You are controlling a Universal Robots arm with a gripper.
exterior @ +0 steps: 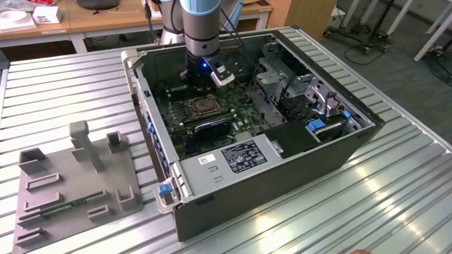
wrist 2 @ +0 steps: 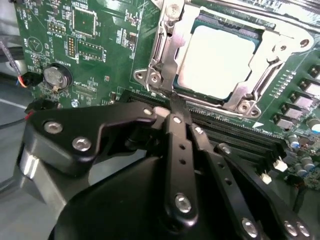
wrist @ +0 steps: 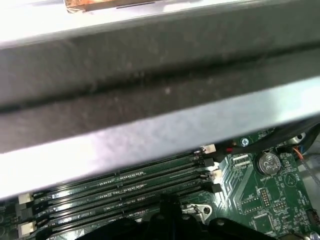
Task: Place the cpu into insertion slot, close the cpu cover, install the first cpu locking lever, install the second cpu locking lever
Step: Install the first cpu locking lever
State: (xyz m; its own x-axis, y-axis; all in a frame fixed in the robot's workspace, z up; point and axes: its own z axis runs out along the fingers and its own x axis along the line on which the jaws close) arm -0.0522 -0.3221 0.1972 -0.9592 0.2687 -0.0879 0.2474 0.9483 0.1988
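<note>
Second wrist view gives you the cpu (wrist 2: 220, 55), pale silvery, seated under the lowered cpu cover (wrist 2: 167, 46). Your gripper (wrist 2: 175, 112) has jaws pressed together at the socket's edge. Around it: green motherboard (wrist 2: 100, 45), open computer case (exterior: 282, 174), slatted metal table (exterior: 63, 90). A blurred grey bar (wrist: 160, 100) crosses the first wrist view.

Robotics lab: slatted metal bench (exterior: 71, 90), wooden desks (exterior: 106, 18)
</note>
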